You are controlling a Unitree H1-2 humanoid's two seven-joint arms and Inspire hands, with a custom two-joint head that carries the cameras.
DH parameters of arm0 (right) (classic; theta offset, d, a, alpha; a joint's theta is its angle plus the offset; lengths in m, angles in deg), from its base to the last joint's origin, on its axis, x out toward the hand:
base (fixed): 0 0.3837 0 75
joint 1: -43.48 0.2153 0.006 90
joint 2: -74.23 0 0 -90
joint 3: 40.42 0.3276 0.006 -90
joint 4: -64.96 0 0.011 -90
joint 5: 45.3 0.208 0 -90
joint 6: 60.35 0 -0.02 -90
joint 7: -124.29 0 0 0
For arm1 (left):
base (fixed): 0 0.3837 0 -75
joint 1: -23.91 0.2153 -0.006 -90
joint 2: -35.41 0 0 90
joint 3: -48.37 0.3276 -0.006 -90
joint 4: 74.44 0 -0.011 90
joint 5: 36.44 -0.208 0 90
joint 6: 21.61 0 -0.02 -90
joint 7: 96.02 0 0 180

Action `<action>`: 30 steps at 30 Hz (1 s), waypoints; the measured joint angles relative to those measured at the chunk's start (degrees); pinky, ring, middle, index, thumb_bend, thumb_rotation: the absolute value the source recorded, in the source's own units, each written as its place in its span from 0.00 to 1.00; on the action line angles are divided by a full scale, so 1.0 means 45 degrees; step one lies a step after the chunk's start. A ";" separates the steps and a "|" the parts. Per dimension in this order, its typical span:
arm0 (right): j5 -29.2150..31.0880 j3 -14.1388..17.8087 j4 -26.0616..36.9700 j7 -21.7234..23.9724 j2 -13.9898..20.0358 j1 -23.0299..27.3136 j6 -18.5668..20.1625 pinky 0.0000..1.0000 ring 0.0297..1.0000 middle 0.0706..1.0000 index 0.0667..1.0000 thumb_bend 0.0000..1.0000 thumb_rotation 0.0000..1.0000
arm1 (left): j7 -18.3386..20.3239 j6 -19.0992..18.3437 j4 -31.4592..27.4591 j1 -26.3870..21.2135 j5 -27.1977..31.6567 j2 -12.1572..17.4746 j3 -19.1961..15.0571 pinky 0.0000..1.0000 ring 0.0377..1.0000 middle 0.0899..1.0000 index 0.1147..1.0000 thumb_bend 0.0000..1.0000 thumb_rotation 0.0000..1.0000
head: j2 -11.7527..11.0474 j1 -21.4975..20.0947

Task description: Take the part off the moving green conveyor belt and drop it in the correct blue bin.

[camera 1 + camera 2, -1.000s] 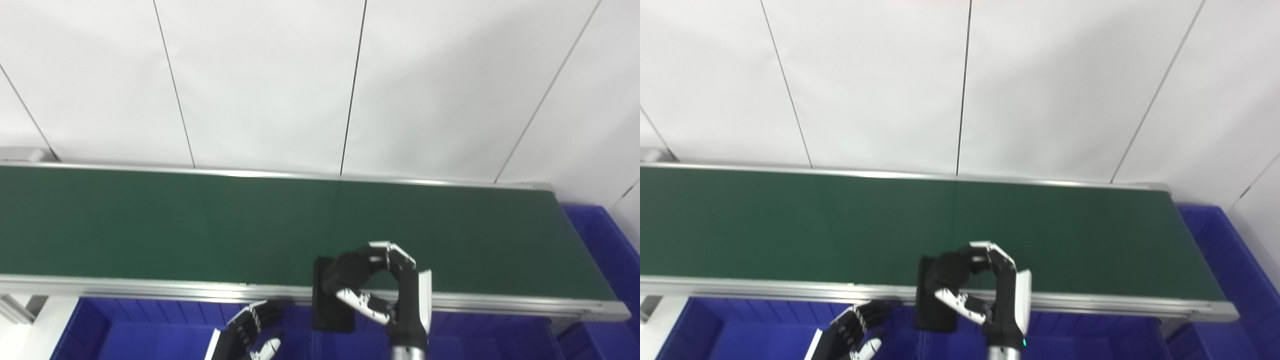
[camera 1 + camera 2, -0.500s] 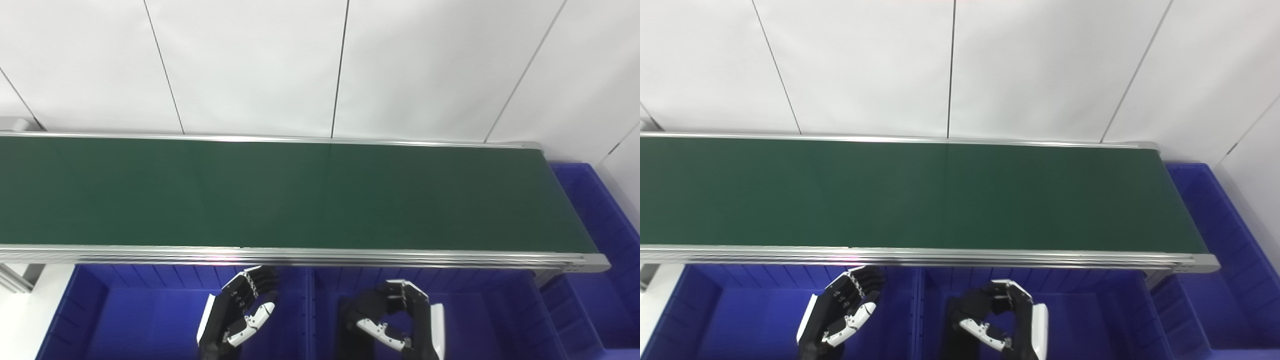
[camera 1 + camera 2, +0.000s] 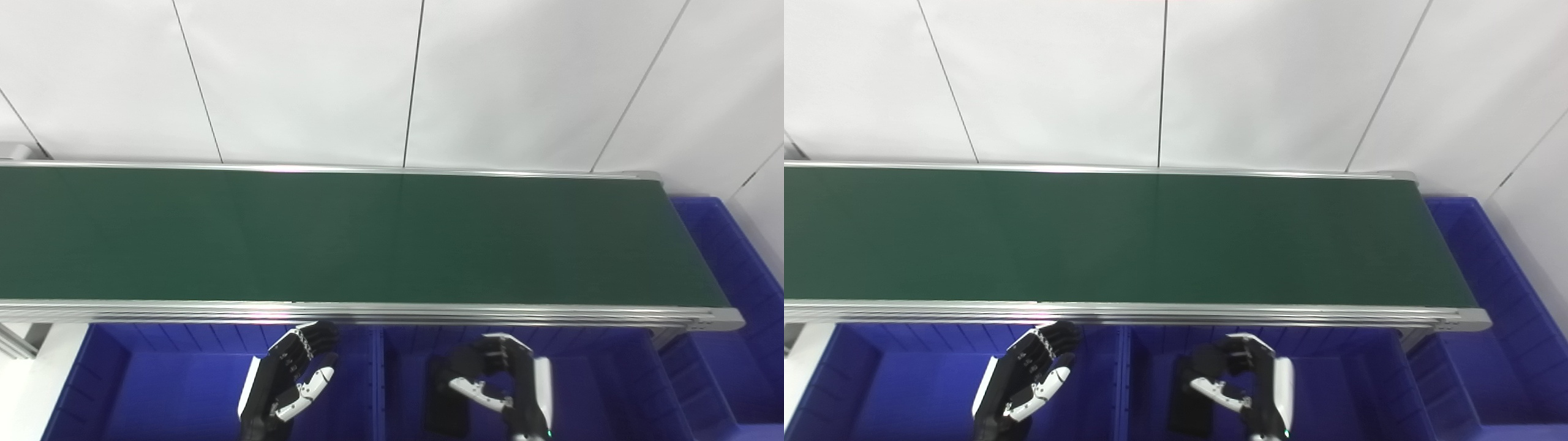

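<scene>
Two hands show at the bottom of my view, both below the near rail of the green belt (image 3: 367, 239). My right hand (image 3: 499, 383) hangs over the blue bin (image 3: 618, 392) that sits just in front of the belt, right of the divider. Its fingers (image 3: 496, 355) are curled round toward the thumb, and the black part (image 3: 444, 401) sits at that hand's left side, a flat dark slab standing roughly upright inside the bin. From here I read the fingers as clamped on the part's upper end, though the dark part against the dark hand makes the contact hard to judge. The part is off the belt altogether; I see nothing lying on the green surface from one end to the other.

My left hand (image 3: 288, 380) hovers over the neighbouring blue bin (image 3: 153, 392), left of the divider and also just in front of the belt. Its fingers are bent but apart from the thumb, with nothing between them.

One more blue bin (image 3: 729, 257) stands past the belt's right end, beside the wall. Behind the belt I see only the white panelled wall (image 3: 306, 79).
</scene>
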 measured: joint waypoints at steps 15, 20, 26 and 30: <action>-0.0033 -0.0897 0.3124 0.2326 0.0186 -0.1157 0.1649 0.87 1.00 1.00 1.00 1.00 0.62 | -0.0028 0.0000 0.0002 0.0006 -0.0009 -0.0012 -0.0010 0.71 0.67 0.66 0.62 0.48 0.00 | -0.0059 0.0000; 0.0019 -0.1164 0.3410 0.2534 0.0282 -0.1458 0.1343 0.92 0.98 1.00 1.00 0.85 0.40 | -0.0035 0.0000 0.0002 0.0014 -0.0012 -0.0009 -0.0012 0.73 0.67 0.66 0.62 0.47 0.00 | -0.0059 -0.0020; 0.0243 -0.1062 0.2713 0.1823 0.0138 -0.1442 -0.0485 0.64 0.73 0.77 0.79 0.71 0.18 | -0.0031 0.0000 0.0003 0.0014 -0.0011 -0.0009 0.0000 0.74 0.68 0.66 0.62 0.47 0.00 | -0.0059 0.0039; 0.0238 -0.1116 0.2130 0.1427 0.0136 -0.1324 -0.0815 0.58 0.66 0.70 0.70 0.68 0.12 | -0.0033 0.0000 0.0003 0.0052 -0.0013 -0.0008 0.0008 0.74 0.68 0.66 0.62 0.47 0.00 | -0.0039 0.0137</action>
